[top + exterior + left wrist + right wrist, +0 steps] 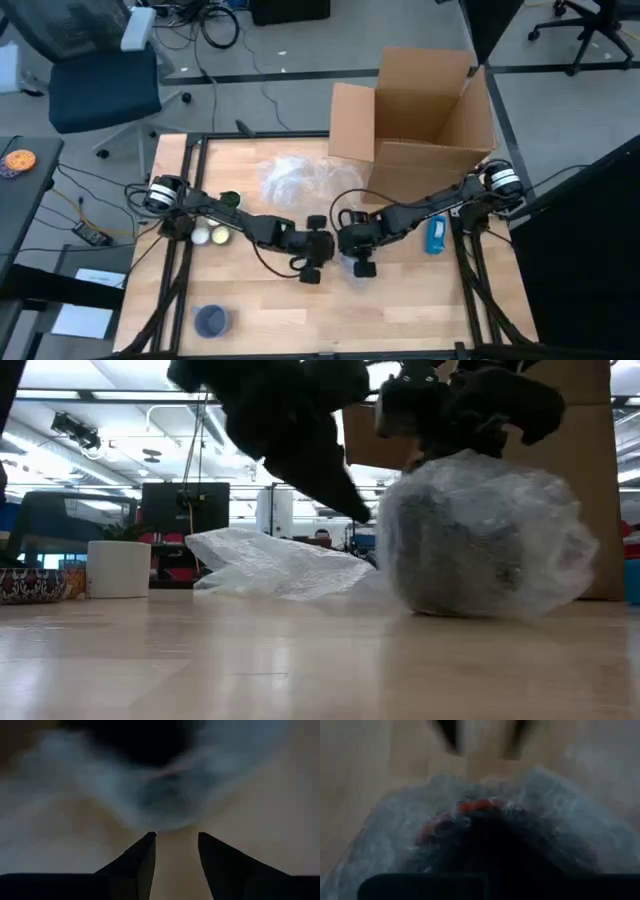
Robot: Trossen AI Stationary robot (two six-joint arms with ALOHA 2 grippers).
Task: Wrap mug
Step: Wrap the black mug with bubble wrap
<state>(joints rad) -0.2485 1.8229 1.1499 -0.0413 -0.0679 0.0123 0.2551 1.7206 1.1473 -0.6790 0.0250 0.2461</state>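
1. The mug is dark and stands on the wooden table, already covered by clear bubble wrap. It is directly under the right gripper and just in front of the left gripper's fingertips.
2. The left gripper points at the wrapped mug; its fingers are apart, with bare table between them, holding nothing.
3. The right gripper is on top of the bundle. I cannot tell whether its fingers are apart or together.
4. A loose plastic sheet lies behind the grippers, near the cardboard box.
5. Farther away from the fingers are a blue object, a white cup and a blue-grey mug.
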